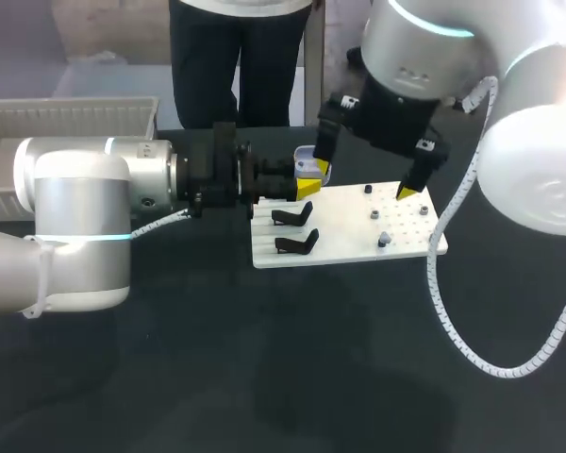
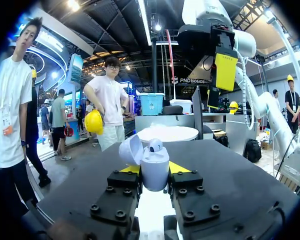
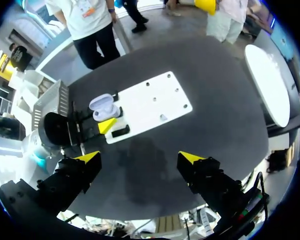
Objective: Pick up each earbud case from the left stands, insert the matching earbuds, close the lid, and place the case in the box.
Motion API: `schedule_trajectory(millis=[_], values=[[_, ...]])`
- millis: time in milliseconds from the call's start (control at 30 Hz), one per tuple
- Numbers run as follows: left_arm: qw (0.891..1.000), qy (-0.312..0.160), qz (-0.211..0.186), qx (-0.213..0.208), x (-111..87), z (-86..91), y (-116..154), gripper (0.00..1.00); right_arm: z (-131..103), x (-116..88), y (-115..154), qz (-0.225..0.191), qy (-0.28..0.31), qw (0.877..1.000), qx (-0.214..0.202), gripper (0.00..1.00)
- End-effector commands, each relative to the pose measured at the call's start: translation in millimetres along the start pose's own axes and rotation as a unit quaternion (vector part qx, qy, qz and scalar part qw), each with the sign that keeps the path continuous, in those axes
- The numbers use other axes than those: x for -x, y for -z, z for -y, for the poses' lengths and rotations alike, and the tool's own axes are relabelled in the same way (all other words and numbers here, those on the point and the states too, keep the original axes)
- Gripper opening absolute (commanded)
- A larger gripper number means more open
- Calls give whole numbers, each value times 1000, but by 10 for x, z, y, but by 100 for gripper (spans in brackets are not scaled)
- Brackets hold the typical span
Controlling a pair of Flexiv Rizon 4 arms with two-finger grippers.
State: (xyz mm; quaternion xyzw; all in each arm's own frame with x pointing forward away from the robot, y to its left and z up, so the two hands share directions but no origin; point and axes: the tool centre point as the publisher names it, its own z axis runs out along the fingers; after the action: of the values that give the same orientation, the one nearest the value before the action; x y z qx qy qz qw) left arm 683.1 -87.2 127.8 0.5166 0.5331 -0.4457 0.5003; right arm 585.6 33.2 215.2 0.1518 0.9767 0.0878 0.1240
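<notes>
Left claw, clamping the open-lidded lilac plastic earbud case, should hold it level; right claw gapes empty over the white pegboard.

The table is dark and matte, its top rounded along the edges; a flat white board lies directly on it, toward the far edge and a little right of the middle, set slightly askew to that edge; the board is well apart from the near edge, with bare dark top all round it; a white ribbed box stands at the far left corner; whether it rests wholly on the table cannot be told.
</notes>
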Motion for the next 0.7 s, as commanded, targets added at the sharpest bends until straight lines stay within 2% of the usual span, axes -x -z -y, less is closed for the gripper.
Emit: schedule_trajectory(millis=[33,133,200,400,600,700], values=[[1000,-2,3,4,-11,18,-3,0,63,0,-70,-1,-14,1000,1,100],[1000,-2,3,4,-11,18,-3,0,209,13,-183,25,-14,1000,7,100],[1000,-2,3,4,-11,18,-3,0,303,22,-253,27,-18,999,18,100],[1000,-2,3,4,-11,18,-3,0,517,27,-555,47,-14,999,-6,100],[1000,-2,3,4,-11,18,-3,0,671,48,-1019,53,-21,998,-40,100],[1000,-2,3,4,-11,18,-3,0,713,58,-1212,53,-30,997,-41,100]])
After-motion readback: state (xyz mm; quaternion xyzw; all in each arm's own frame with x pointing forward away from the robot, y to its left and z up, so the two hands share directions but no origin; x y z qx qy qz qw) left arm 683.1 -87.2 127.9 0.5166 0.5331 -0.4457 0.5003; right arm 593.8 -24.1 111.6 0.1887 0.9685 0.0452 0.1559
